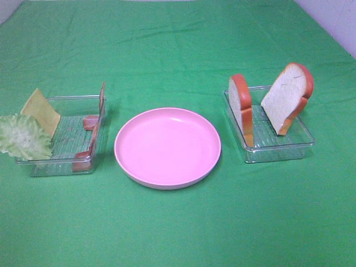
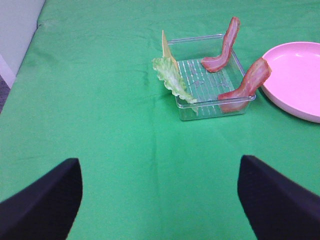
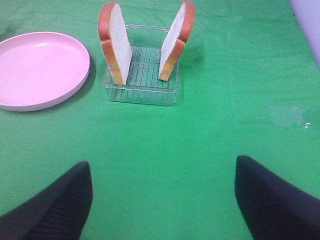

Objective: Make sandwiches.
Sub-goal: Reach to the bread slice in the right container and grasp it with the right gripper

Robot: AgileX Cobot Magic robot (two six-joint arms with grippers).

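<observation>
Two toy bread slices [image 1: 241,107] [image 1: 286,97] with orange-red crust stand on edge in the right clear tray [image 1: 278,149]; the right wrist view shows them too [image 3: 115,42] [image 3: 176,40]. The left clear tray [image 1: 61,167] holds a yellow cheese square [image 1: 40,110], a green lettuce leaf [image 1: 22,137] over its left wall, and two bacon strips [image 1: 89,142] [image 2: 225,46] leaning on its right side. An empty pink plate [image 1: 167,146] sits between the trays. My left gripper [image 2: 160,200] is open over bare cloth, well short of the left tray. My right gripper [image 3: 162,200] is open, short of the bread tray.
A green cloth [image 1: 178,233] covers the whole table. A pale wall or floor shows past the cloth's far right corner [image 1: 339,22]. Neither arm appears in the exterior high view.
</observation>
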